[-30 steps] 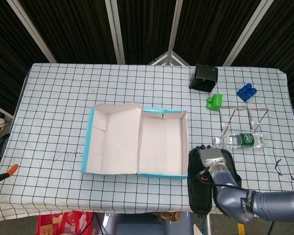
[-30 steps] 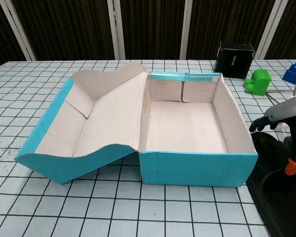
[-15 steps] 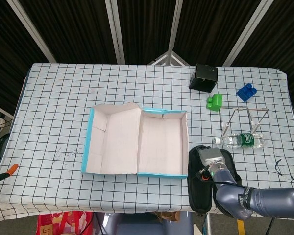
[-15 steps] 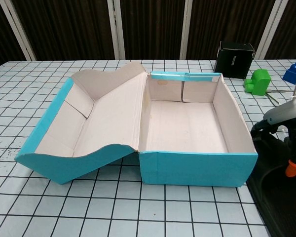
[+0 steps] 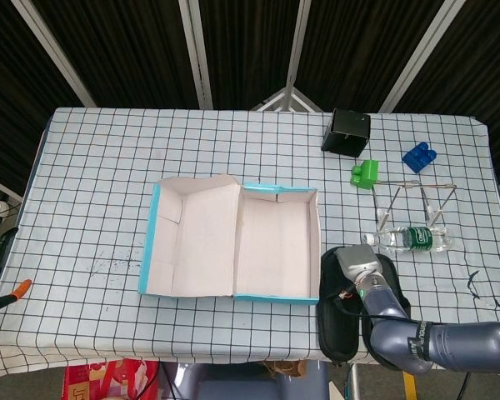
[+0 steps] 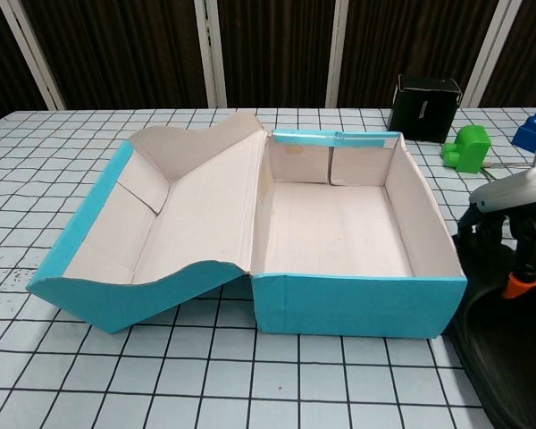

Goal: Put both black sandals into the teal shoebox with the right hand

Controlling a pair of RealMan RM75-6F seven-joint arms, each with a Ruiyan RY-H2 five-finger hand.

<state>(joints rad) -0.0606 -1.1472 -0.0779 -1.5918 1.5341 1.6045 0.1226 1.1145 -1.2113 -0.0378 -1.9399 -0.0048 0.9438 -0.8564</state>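
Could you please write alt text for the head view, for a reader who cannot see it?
The robot's right hand sits over black sandals at the near edge of a checked table, right of an open, empty teal shoebox. Behind the sandals lie a water bottle, green block and blue block.

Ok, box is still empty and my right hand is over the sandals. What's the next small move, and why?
Probably close the right hand on the nearer black sandal and lift. The hand sits over the sandals just right of the open teal cardboard shoebox, whose interior is bare. Whether the fingers already grip cannot be told from either view.
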